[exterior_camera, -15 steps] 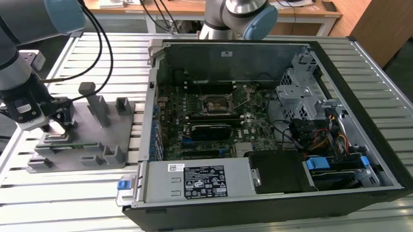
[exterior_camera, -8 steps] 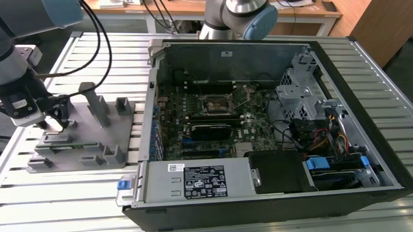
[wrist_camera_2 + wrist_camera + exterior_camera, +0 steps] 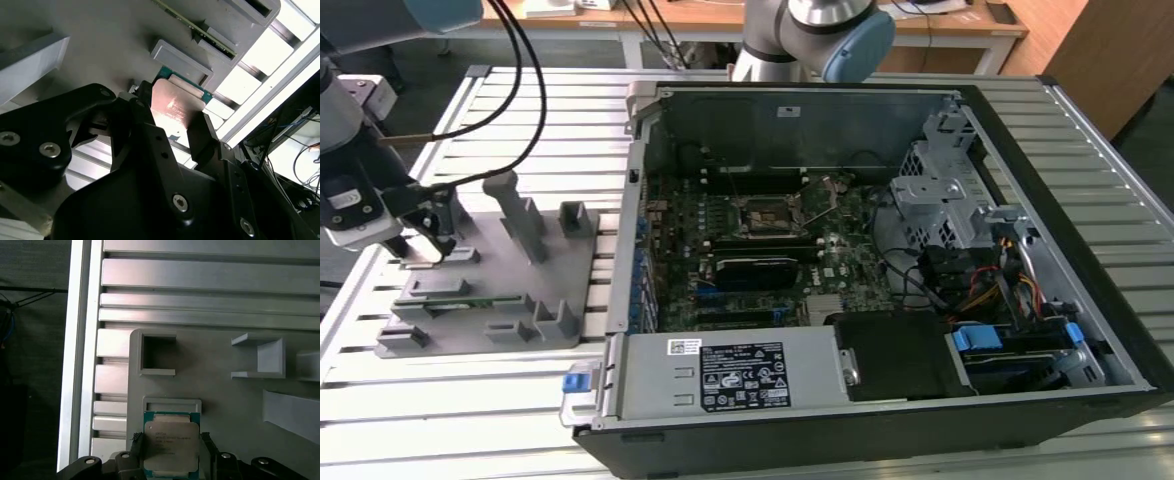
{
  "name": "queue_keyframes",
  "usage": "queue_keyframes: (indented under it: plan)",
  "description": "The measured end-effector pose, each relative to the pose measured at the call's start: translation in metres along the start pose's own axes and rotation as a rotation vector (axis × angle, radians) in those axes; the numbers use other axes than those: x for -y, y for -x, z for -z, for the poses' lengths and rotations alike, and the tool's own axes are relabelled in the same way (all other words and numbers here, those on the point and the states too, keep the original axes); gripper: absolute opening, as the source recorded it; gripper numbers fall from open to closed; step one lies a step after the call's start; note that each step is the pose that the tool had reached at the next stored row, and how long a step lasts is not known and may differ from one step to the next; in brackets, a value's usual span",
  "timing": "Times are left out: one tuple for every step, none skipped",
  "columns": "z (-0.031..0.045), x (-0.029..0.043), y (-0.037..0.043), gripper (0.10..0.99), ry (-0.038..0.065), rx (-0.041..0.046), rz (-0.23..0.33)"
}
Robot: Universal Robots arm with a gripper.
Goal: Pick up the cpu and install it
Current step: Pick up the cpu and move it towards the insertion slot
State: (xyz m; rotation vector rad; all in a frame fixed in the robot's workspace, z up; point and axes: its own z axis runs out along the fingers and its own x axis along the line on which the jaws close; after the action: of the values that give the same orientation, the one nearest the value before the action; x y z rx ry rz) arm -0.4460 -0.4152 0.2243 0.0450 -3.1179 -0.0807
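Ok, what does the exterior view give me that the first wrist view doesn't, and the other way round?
Exterior view: the open black computer case, its green motherboard and the black square socket.
First wrist view: the flat square silver-topped cpu with its green rim, seen close.
Shared: the grey plastic fixture plate, the slatted aluminium table under it, and the black pincer down at the plate, where the cpu lies.

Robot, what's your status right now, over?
The gripper straddles the cpu. It lies flat on the grey fixture, not yet installed. Nothing in the way.
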Motion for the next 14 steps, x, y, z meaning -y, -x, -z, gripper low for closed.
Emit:
queue_keyframes:
  plan:
    - [0.0005, 0.0000, 0.0000, 0.525, 0.000, -0.0001, 0.000]
    - [0.0009, 0.0000, 0.0000, 0.525, 0.000, 0.0000, 0.000]
    - [0.0009, -0.0001, 0.0000, 0.525, 0.001, 0.0001, 0.000]
    - [0.0013, 0.0000, -0.0001, 0.525, 0.001, -0.0001, 0.000]
    - [0.0024, -0.0001, -0.0002, 0.525, 0.001, -0.0004, 0.000]
    - [0.0029, -0.0001, -0.0005, 0.525, 0.001, -0.0002, 0.000]
    - [0.0040, -0.0001, -0.0006, 0.525, 0.001, -0.0003, 0.000]
    - [0.0056, -0.0002, -0.0007, 0.525, 0.001, -0.0002, 0.000]
    - [0.0071, -0.0003, -0.0008, 0.525, 0.001, -0.0001, 0.000]
    - [0.0083, -0.0004, -0.0009, 0.525, 0.001, -0.0001, 0.000]
    - [0.0094, -0.0005, -0.0009, 0.525, 0.001, -0.0001, 0.000]
    - [0.0106, -0.0005, -0.0009, 0.525, 0.001, -0.0001, 0.000]
    - [0.0118, -0.0006, -0.0010, 0.525, 0.001, -0.0001, 0.000]
    - [0.0131, -0.0007, -0.0010, 0.525, 0.001, -0.0002, 0.000]
